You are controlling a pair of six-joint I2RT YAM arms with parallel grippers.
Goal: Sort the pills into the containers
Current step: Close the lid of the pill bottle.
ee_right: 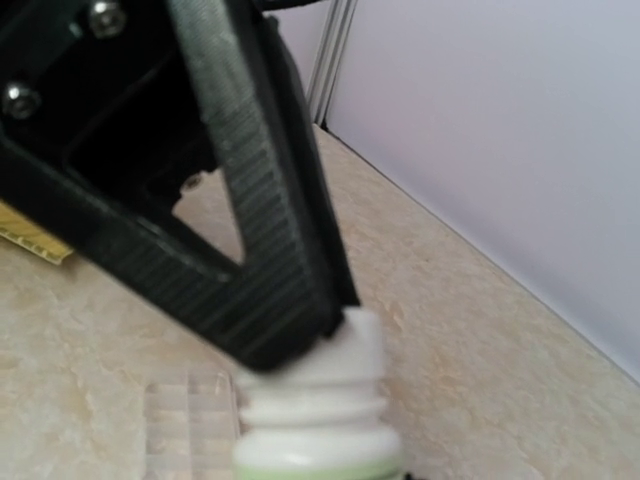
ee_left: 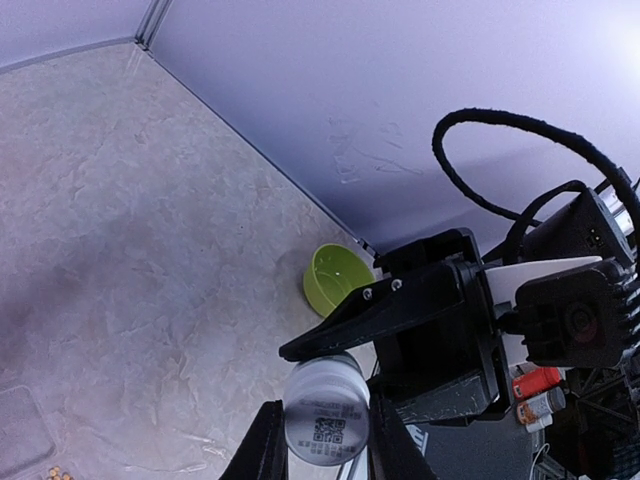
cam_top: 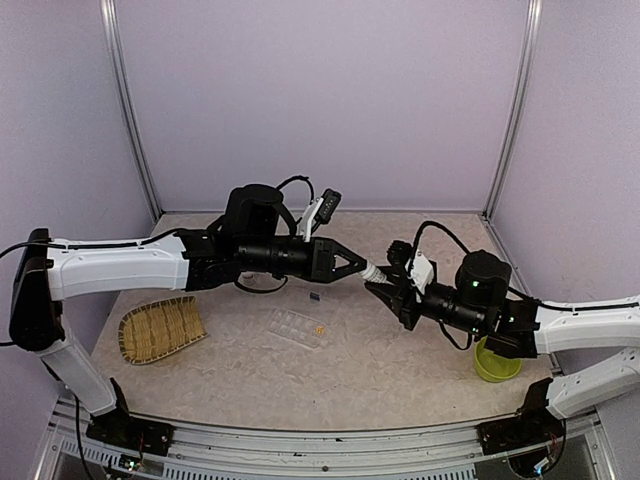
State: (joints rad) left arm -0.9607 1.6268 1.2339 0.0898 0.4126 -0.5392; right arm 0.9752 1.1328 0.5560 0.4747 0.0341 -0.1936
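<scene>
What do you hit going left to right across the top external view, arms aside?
woven bamboo tray → clear compartment box → white bottle, held up off the table → lime-green bowl. The dark speck by the box is left out because it overlaps the box's span.

Both the left white-shelled arm (cam_top: 120,265) and the right white-shelled arm (cam_top: 590,325) carry black cylindrical motor joints, with thin black cables (cam_top: 440,228) looping at twelve o'clock of each wrist. The left black ribbed triangular gripper (cam_top: 362,265) bears silver screw heads (ee_right: 100,15).
</scene>
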